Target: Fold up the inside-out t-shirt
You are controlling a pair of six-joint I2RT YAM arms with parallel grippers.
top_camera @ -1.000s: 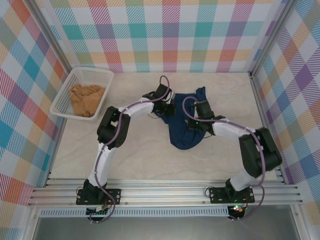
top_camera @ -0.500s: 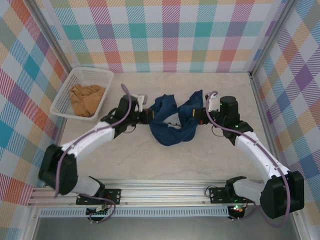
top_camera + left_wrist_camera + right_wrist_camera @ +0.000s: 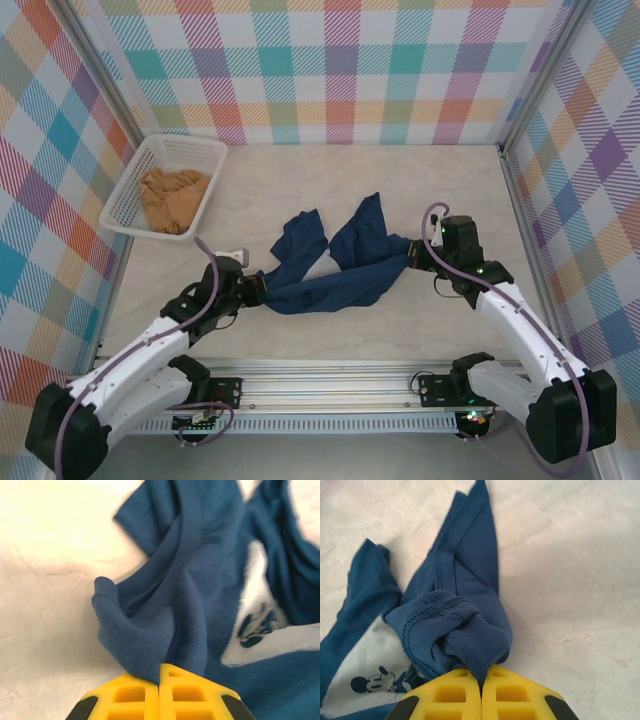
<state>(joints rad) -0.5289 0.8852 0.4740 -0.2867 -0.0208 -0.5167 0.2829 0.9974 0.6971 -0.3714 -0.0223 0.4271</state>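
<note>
We count one dark navy t-shirt (image 3: 330, 262), one tan-orange garment (image 3: 172, 195), one white basket (image 3: 130, 228), two arms and two grippers.

The t-shirt lies in the middle of the table (image 3: 450, 185), a little toward the near side, drawn out left to right between the two grippers. Two flaps of it point toward the far side, with a pale patch of cloth showing between them. In the right wrist view that patch carries a small dark cartoon mouse print (image 3: 370, 682).

The left gripper (image 3: 252, 290) is at the shirt's near-left end. In its wrist view the yellow fingers (image 3: 132, 697) are pressed together on a bunched fold of navy cloth. The right gripper (image 3: 412, 255) is at the shirt's right end. Its yellow fingers (image 3: 520, 695) likewise meet on a rolled, stitched hem.

The basket sits in the far-left corner against the left wall, well apart from the shirt, with the tan-orange garment heaped inside it.

Bare tabletop runs from the shirt's far flaps to the plaid far wall (image 3: 340, 80). There is more to the right of the right gripper, up to the right wall. A narrower bare strip lies between the shirt's near edge and the metal rail (image 3: 340, 385), with the left arm lying low across its left part.
</note>
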